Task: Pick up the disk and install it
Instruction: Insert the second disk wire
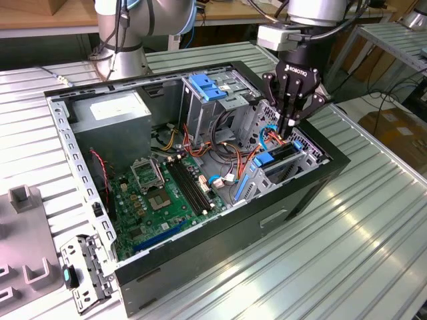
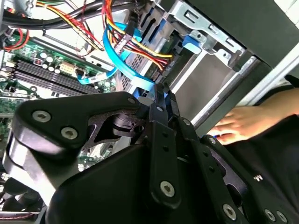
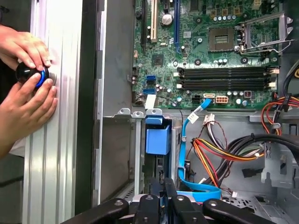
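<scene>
The disk (image 1: 275, 160) stands on edge inside the drive cage at the open computer case's corner, on the exterior view's right. Mostly its bright blue bracket (image 3: 157, 138) shows; the metal body is largely hidden by the cage walls. My gripper (image 1: 288, 125) hangs straight above that cage with its fingers pressed together, tips just over the disk's rear end. In both wrist views the shut fingers (image 2: 161, 100) point down at the slot. Nothing shows between them. The gripper (image 3: 164, 184) is close to the blue bracket.
The grey power-supply box (image 1: 110, 113) and green motherboard (image 1: 167, 193) fill the case. Orange and yellow wires (image 3: 210, 154) and a blue cable (image 3: 183, 149) run beside the cage. A person's hands (image 3: 23, 88) hold a black-and-blue knob on the table outside the case.
</scene>
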Controlling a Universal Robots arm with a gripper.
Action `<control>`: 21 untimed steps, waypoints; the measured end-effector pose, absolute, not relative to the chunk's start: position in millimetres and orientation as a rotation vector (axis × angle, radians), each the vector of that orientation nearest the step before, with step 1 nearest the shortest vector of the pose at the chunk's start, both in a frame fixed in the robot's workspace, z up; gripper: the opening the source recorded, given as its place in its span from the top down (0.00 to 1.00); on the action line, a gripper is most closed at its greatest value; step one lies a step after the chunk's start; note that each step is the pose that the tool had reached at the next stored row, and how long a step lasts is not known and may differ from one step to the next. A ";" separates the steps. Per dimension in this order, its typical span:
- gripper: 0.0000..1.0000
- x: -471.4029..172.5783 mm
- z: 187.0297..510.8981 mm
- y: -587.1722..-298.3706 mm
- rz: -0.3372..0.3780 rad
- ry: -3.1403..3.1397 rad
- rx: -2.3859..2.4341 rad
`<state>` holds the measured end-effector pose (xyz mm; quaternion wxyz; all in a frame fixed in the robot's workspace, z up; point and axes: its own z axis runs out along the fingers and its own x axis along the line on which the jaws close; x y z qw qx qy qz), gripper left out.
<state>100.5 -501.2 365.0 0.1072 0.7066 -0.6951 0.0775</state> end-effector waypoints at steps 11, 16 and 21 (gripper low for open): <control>0.84 88.0 359.3 -505.1 0.267 -2.065 2.128; 0.84 81.0 357.2 -506.4 0.272 -2.081 2.146; 0.84 79.3 355.3 -520.2 0.214 -2.135 2.194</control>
